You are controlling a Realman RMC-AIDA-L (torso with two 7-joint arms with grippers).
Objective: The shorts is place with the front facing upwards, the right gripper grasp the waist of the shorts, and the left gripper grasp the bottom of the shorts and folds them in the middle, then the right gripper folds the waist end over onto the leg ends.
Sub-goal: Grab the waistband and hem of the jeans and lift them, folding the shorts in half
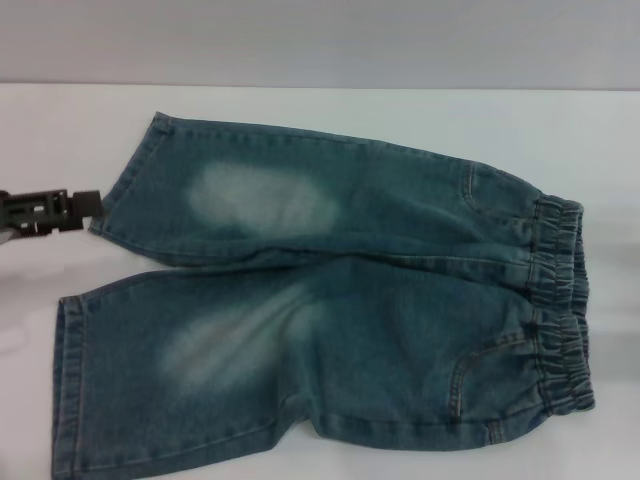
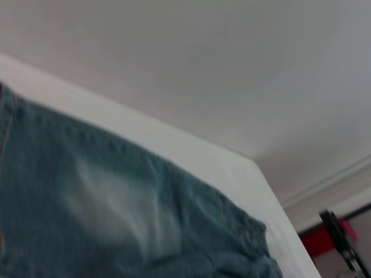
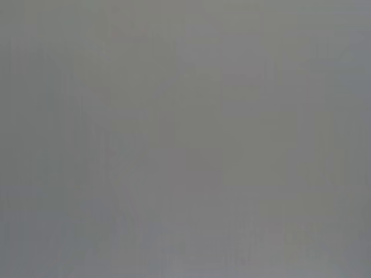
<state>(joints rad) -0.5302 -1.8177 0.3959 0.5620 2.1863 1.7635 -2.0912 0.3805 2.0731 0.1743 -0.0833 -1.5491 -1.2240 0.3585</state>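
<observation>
A white counter (image 1: pixel 60 120) runs up to a pale wall. From the head camera, the shorts (image 1: pixel 330 300) lie spread flat, front up, waistband (image 1: pixel 560 300) at the right, leg hems (image 1: pixel 75 380) at the left; no fold is made yet. The left end effector (image 1: pixel 85 205) sits just beside the far leg's hem, gripping nothing; how far it is open I cannot tell. The left wrist camera shows denim and counter. The right wrist camera shows plain grey; the right end effector is unseen, so both grasps and both folds remain.
</observation>
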